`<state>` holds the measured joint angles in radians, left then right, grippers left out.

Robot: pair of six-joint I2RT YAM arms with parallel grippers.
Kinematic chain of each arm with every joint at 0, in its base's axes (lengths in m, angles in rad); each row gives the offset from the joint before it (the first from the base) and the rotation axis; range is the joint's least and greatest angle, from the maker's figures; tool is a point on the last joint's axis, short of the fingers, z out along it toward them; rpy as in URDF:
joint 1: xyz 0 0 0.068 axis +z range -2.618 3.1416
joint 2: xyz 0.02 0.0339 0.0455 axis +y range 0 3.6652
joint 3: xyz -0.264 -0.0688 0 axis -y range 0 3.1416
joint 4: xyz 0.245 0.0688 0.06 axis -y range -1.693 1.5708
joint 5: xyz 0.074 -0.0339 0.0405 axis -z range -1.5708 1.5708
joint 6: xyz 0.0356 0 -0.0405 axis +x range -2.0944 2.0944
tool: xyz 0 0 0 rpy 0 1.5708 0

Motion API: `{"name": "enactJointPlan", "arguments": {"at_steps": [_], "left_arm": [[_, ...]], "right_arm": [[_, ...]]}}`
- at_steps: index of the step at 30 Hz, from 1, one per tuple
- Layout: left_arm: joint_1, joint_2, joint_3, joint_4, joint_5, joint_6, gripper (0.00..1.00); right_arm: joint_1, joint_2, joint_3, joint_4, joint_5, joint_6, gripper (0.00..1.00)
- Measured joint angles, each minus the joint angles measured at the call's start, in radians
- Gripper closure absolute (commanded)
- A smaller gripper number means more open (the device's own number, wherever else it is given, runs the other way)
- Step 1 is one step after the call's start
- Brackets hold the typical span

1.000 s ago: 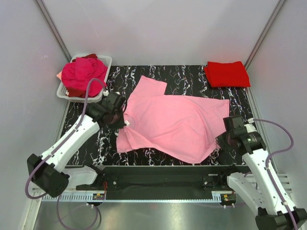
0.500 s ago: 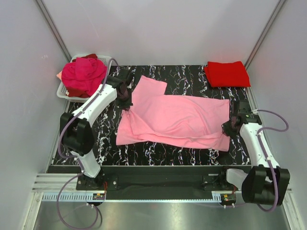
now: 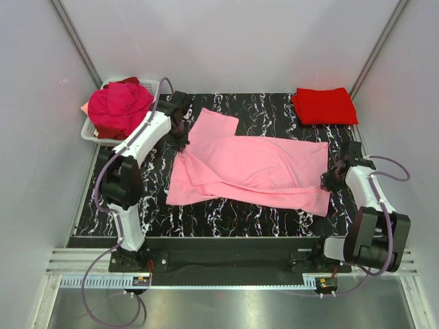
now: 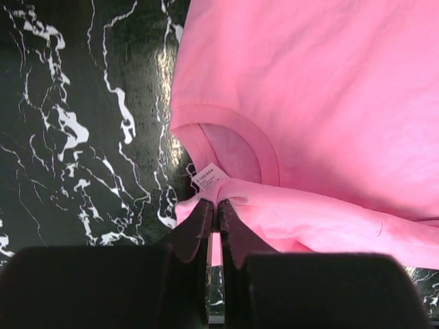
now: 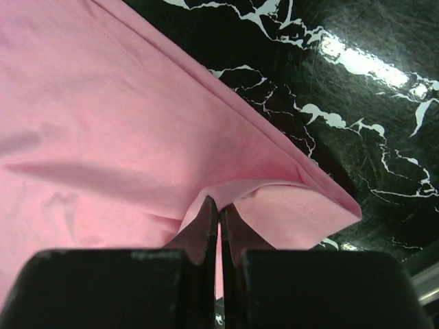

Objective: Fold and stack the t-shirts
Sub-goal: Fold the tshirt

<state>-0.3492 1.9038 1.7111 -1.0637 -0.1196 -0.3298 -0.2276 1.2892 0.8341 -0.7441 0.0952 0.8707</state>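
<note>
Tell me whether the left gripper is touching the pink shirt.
Touching. The left wrist view shows the left gripper pinched shut on the pink shirt at its edge, beside the neck label.

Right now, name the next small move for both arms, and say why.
Probably open both grippers and lift clear. The left gripper is shut on the pink shirt beside its neck label, the right gripper on a hem corner, and the doubled layer already appears to lie flat.
</note>
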Motion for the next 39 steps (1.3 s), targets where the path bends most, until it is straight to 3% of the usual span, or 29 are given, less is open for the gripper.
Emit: {"name": "enactJointPlan", "arguments": {"at_steps": [1,3,5,6,8,9,10,11,15,19,24,30,39], "left_arm": [[0.000,0.010,0.011,0.000,0.000,0.003,0.87],[0.000,0.035,0.030,0.003,-0.001,0.014,0.81],[0.000,0.070,0.056,-0.001,-0.005,0.023,0.72],[0.000,0.092,0.070,-0.002,-0.010,0.028,0.68],[0.001,0.118,0.083,-0.003,-0.018,0.033,0.54],[0.002,0.121,0.083,-0.007,-0.022,0.035,0.38],[0.003,0.117,0.082,-0.008,-0.025,0.035,0.32],[0.005,0.105,0.078,-0.008,-0.031,0.029,0.28],[0.026,-0.100,-0.046,0.034,-0.047,-0.027,0.15],[0.048,-0.484,-0.346,0.124,-0.035,-0.131,0.15],[0.048,-0.814,-0.764,0.248,0.034,-0.284,0.16],[0.047,-0.880,-1.122,0.375,0.129,-0.444,0.16],[0.045,-0.847,-1.223,0.568,0.128,-0.542,0.23]], "right_arm": [[-0.002,0.010,0.000,0.007,-0.004,-0.002,1.00],[-0.003,0.032,-0.001,0.022,-0.010,-0.005,0.85],[-0.006,0.062,0.000,0.034,-0.012,-0.013,0.67],[-0.010,0.080,0.003,0.038,-0.014,-0.016,0.52],[-0.023,0.111,0.016,0.041,-0.020,-0.023,0.35],[-0.031,0.122,0.026,0.039,-0.028,-0.029,0.25],[-0.040,0.129,0.042,0.040,-0.035,-0.038,0.10],[-0.046,0.130,0.057,0.040,-0.038,-0.041,0.05],[-0.060,0.097,0.135,0.033,-0.042,-0.075,0.01],[-0.093,-0.023,0.132,0.003,-0.047,-0.081,0.01],[-0.156,-0.198,0.051,-0.034,-0.111,-0.081,0.02],[-0.155,-0.279,-0.053,-0.044,-0.252,-0.093,0.07],[-0.155,-0.442,-0.166,-0.057,-0.361,-0.119,0.05]]}}
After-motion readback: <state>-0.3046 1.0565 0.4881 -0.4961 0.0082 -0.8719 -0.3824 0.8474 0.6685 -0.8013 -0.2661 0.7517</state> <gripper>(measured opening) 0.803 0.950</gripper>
